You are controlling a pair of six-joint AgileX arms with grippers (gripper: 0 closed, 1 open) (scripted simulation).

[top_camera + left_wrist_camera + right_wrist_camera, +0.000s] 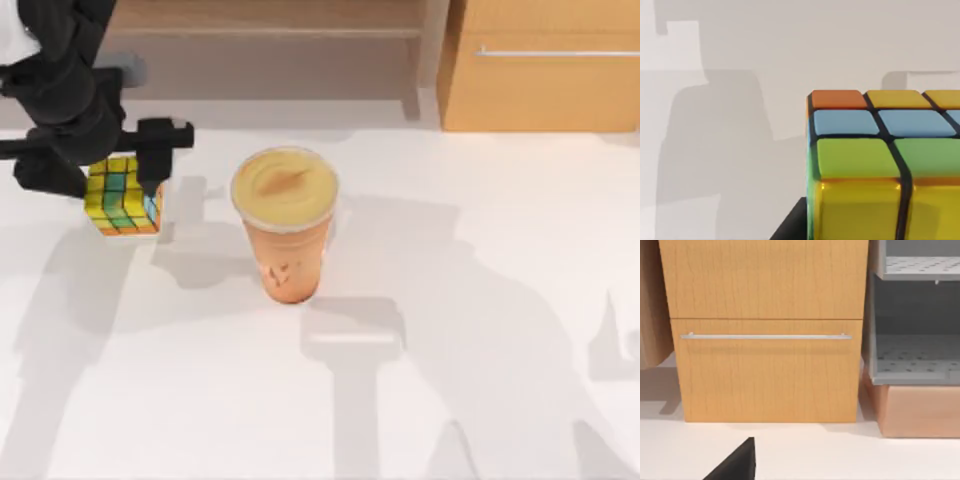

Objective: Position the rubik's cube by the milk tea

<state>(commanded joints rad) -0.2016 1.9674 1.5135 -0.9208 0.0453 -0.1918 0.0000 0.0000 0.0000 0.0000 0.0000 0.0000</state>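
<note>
Left hand (122, 180), near the bench's (480, 300) far left corner, closed on the rubik's cube (122, 197), which it grips from above. The milk tea (285, 220) stands upright near the bench's middle, apart from the cube. Whether the right hand is open cannot be told.

A white table with a drink and a cube

The white table (480, 330) has gray shadows on it. The milk tea (286, 225) stands on it a bit above the middle. The rubik's cube (122, 196) is at about 9 o'clock from the cup, well apart from it; whether it touches the table cannot be told. A wooden cabinet (540, 65) stands at the table's back edge, at about 2 o'clock.
</note>
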